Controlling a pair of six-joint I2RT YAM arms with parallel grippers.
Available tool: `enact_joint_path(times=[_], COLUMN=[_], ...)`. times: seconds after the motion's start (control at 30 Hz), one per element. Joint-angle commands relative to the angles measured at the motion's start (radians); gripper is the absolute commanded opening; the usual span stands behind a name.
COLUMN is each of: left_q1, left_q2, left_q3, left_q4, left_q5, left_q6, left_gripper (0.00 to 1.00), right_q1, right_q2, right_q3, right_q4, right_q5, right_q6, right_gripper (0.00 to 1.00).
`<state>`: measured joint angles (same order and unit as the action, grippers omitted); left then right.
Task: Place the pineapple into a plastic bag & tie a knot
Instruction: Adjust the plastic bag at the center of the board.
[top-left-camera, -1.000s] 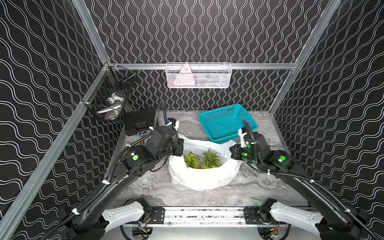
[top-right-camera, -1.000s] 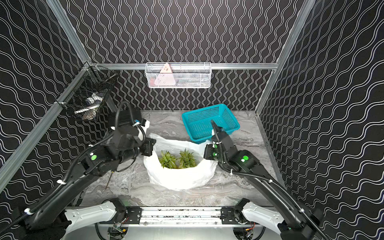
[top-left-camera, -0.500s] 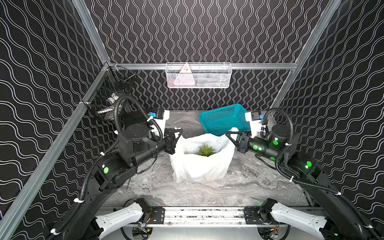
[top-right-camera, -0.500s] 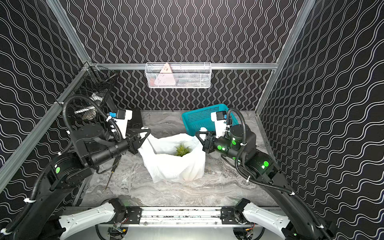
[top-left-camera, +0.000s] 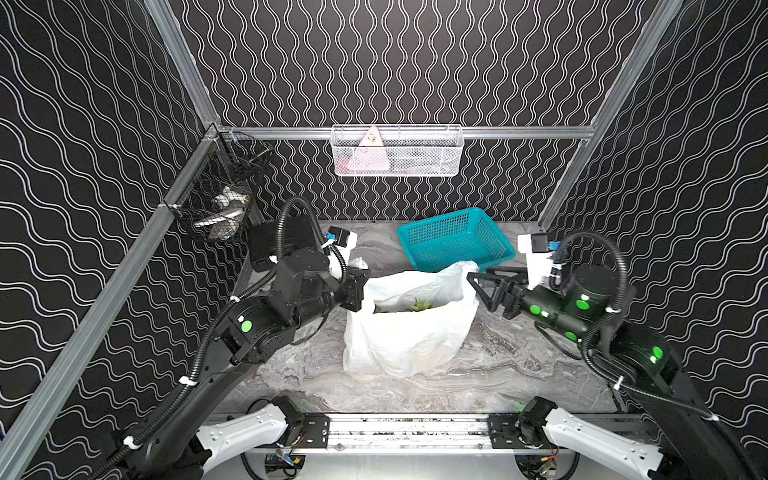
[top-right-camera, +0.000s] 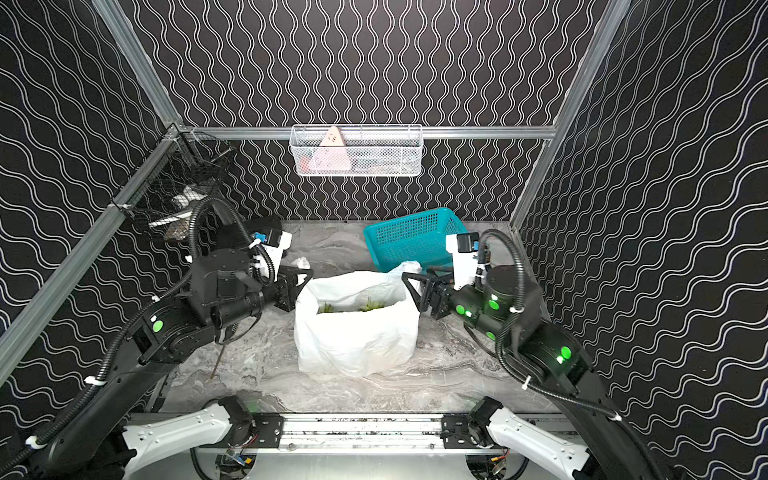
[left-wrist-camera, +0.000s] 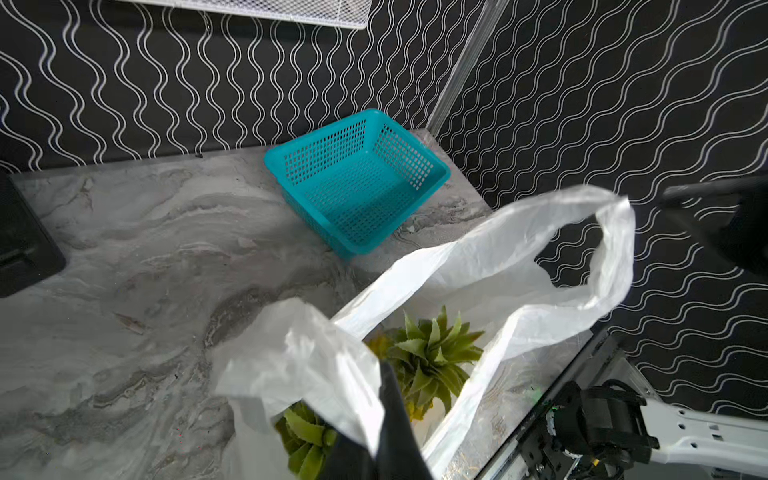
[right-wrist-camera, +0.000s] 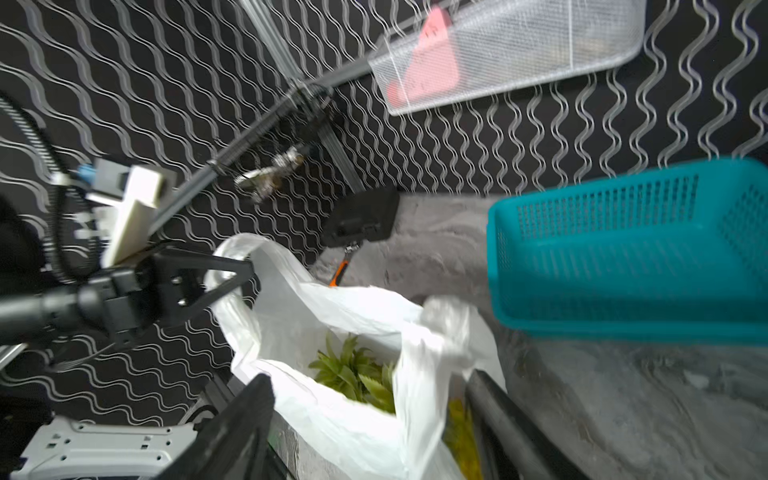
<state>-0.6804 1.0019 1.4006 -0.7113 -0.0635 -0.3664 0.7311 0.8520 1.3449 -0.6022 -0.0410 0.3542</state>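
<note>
1. the plastic bag (top-left-camera: 407, 340) stands upright in the middle of the marble tabletop (top-left-camera: 498, 374). its mouth is open upward, and the opening's long axis runs from the left arm to the right arm.
2. two pineapples sit inside the bag. their leafy crowns point up toward the mouth, and the fruit bodies are mostly hidden.
3. the left pincer (right-wrist-camera: 249, 271) is pinched closed on the bag's loop handle on that side, holding the edge up.
4. the right pincer (top-left-camera: 478, 292) gapes wide, and the bag's other handle stands free just beyond its fingertips.
5. a teal basket (top-left-camera: 449, 237) sits just behind the bag, toward the right.
</note>
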Motion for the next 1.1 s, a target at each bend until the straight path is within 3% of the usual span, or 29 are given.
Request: enact_joint_path(times=[0.0,0.07,0.17,0.27,0.33,0.47,0.6,0.77,0.9,1.07], left_q1=[0.001,0.001,0.001,0.001,0.001,0.001,0.001,0.001,0.001,0.001], left_q2=[0.005,0.005,0.001,0.009,0.014,0.008,-0.017,-0.023,-0.002,-0.015], left_q3=[0.032,0.04,0.028,0.022,0.023,0.036,0.047,0.077,0.088,0.083], left_q4=[-0.01,-0.009,0.004,0.01,0.013,0.001,-0.028,-0.075,-0.087,-0.065], left_q5=[0.003,0.016,0.024,0.018,0.032,0.085,0.173,0.133,0.1,0.169], left_q6=[0.068,0.085,0.078,0.075,0.078,0.102,0.183,0.186,0.176,0.194], left_gripper=[0.0,0.0,0.0,0.0,0.0,0.0,0.0,0.0,0.0,0.0], right_q1=[0.013,0.075,0.296,0.37,0.37,0.363,0.308,0.164,0.153,0.152], right_q2=[0.072,0.139,0.276,0.445,0.497,0.453,0.414,0.457,0.552,0.665], right_q3=[0.05,0.033,0.001,0.029,0.011,-0.11,-0.186,-0.207,-0.196,-0.188], right_q4=[0.02,0.108,0.278,0.336,0.382,0.559,0.68,0.85,0.928,1.089], right_q5=[-0.204,-0.293,-0.178,-0.13,-0.11,-0.093,-0.276,-0.497,-0.674,-0.746], right_q6=[-0.076,-0.096,-0.222,-0.348,-0.428,-0.509,-0.537,-0.482,-0.468,-0.382], right_gripper=[0.82,0.98,1.0,1.0,1.0,1.0,1.0,1.0,1.0,1.0])
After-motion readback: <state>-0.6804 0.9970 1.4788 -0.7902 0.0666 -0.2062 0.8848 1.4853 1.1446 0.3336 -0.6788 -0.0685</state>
